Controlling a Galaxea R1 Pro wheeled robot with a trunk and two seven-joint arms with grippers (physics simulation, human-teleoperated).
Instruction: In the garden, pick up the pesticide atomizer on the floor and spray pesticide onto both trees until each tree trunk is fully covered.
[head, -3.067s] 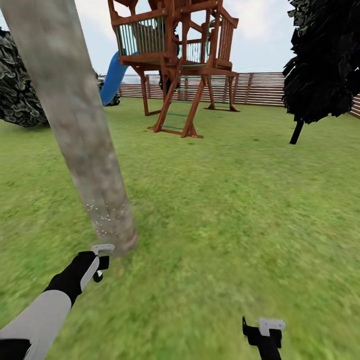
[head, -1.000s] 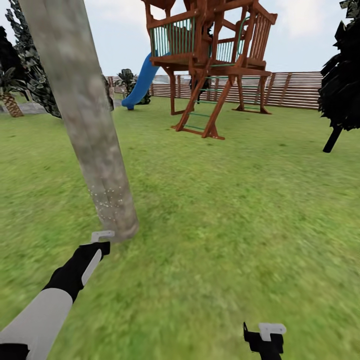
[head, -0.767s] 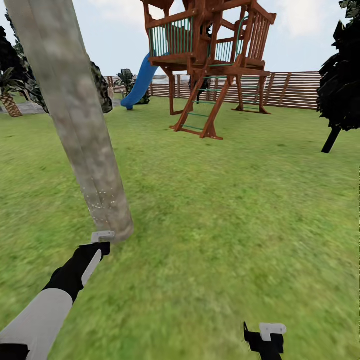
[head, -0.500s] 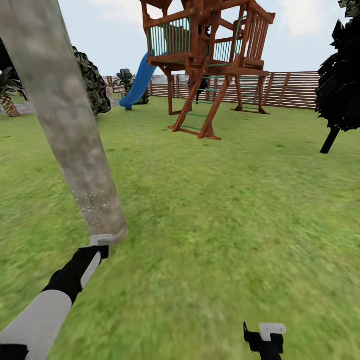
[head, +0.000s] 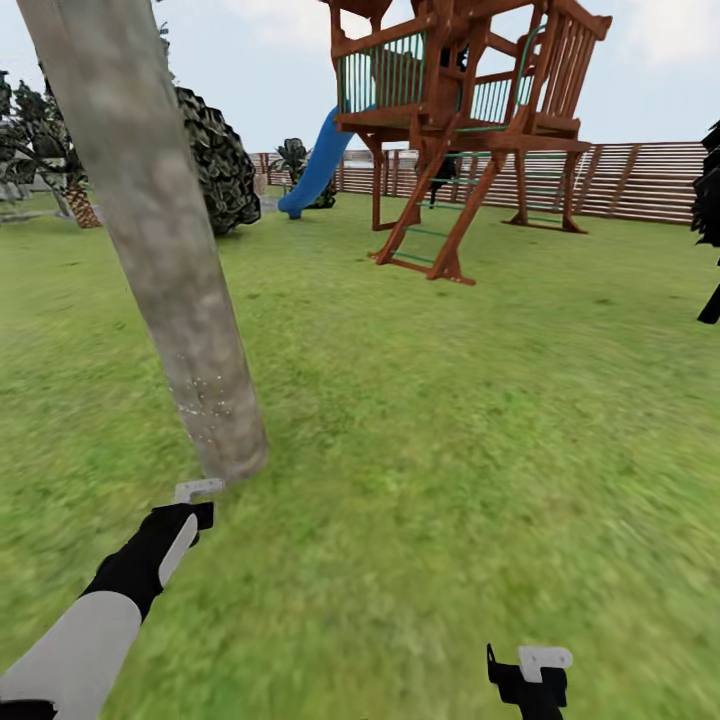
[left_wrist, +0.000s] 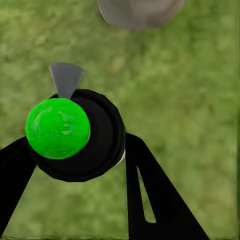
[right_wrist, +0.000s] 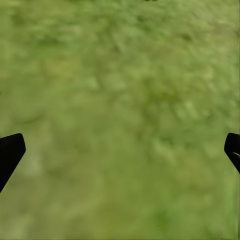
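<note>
Lawn underfoot. Tree trunk carries pale specks only in a low band; most bark bare, so coverage looks barely begun. Left pincer clamps the atomizer, just beside the trunk base. Right pincer spread, holding nothing.

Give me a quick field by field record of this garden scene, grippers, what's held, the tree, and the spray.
left gripper: shut on the atomizer, near the trunk base
atomizer: black body, green round part, grey nozzle
right gripper: open, over grass
tree trunk: grey-tan, leaning in the head view
pesticide: pale specks low on the trunk
background: wooden play tower, blue slide, slat fence
</note>
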